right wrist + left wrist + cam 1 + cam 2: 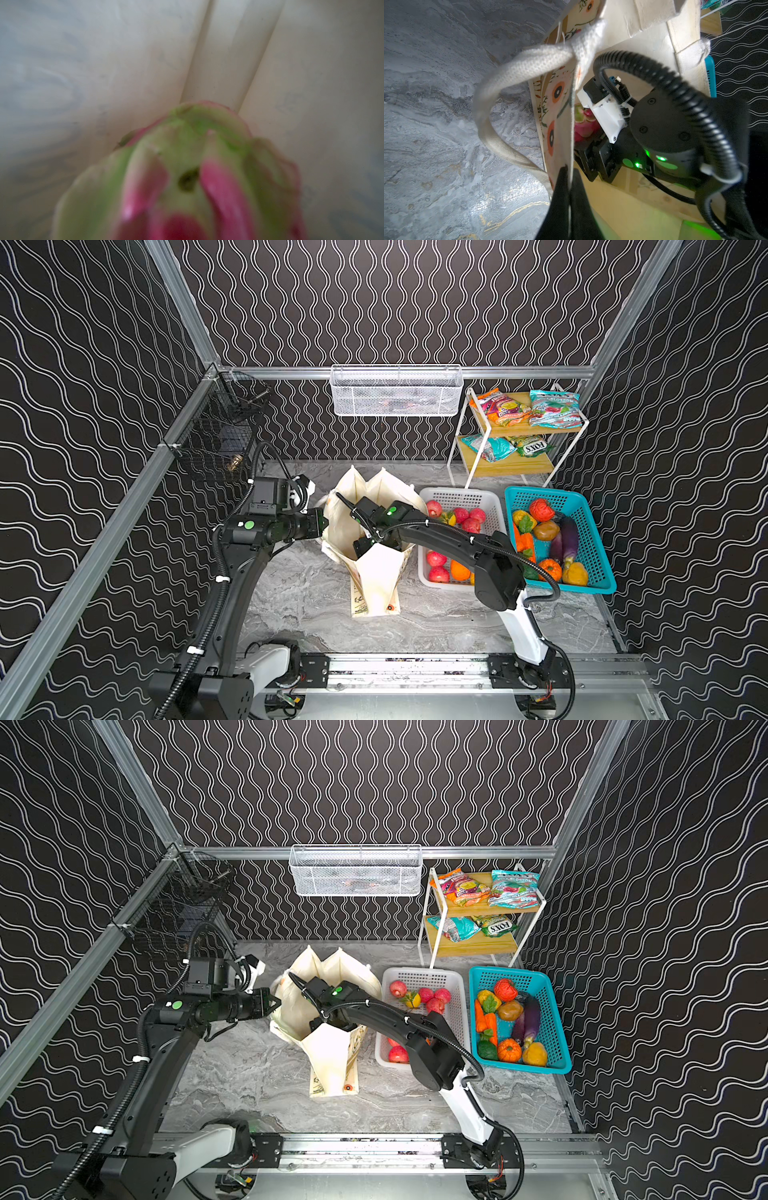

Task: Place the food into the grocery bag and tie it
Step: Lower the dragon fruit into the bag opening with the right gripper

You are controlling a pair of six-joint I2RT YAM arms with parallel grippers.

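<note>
The cream grocery bag stands open in the middle of the table. My left gripper is shut on the bag's rim beside a white strap handle and holds that side out. My right gripper reaches down inside the bag, with its fingers hidden. A magenta dragon fruit with green tips fills the space at its jaws, above the bag's floor. An orange lies in the white basket, and a red ribbed fruit lies in the teal basket.
To the right of the bag are a white basket of red fruit and a teal basket of vegetables. Behind them a shelf rack holds snack packets. A white wire basket hangs on the back rail and a black one on the left.
</note>
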